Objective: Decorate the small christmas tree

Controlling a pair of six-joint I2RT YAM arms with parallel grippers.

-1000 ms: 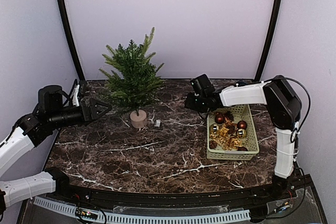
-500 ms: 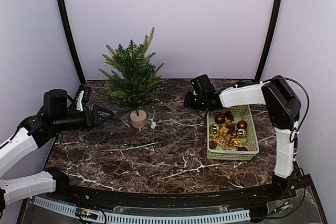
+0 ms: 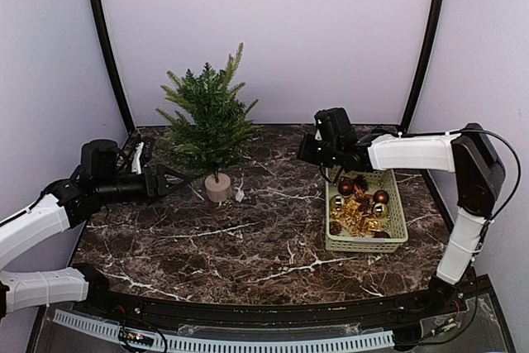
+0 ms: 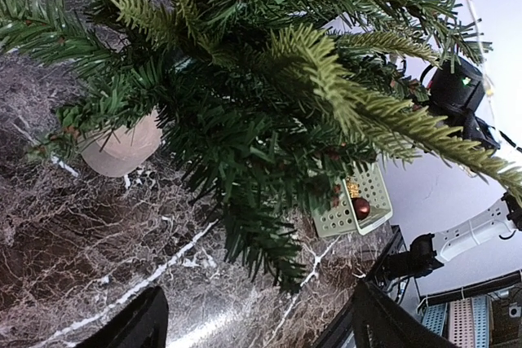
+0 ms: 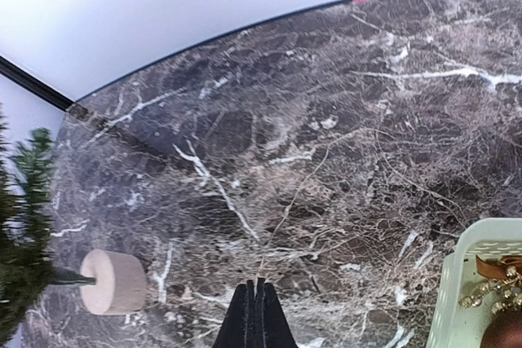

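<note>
While the small christmas tree [image 3: 211,121] stood in its beige pot [image 3: 218,188] near the worktop's [image 3: 248,245] far edge, left of the middle, the left gripper [image 3: 183,179] hung just beside its lower branches, jaws spread wide with nothing between them. The right gripper [image 5: 255,303] was pressed closed, holding nothing, above the marble beside the green basket [image 3: 395,219] of ornaments [image 3: 357,212] at the right edge.

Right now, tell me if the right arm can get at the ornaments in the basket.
Probably yes: the right gripper hangs shut just beside the open-topped basket, with nothing between it and the ornaments; it must open first.
</note>
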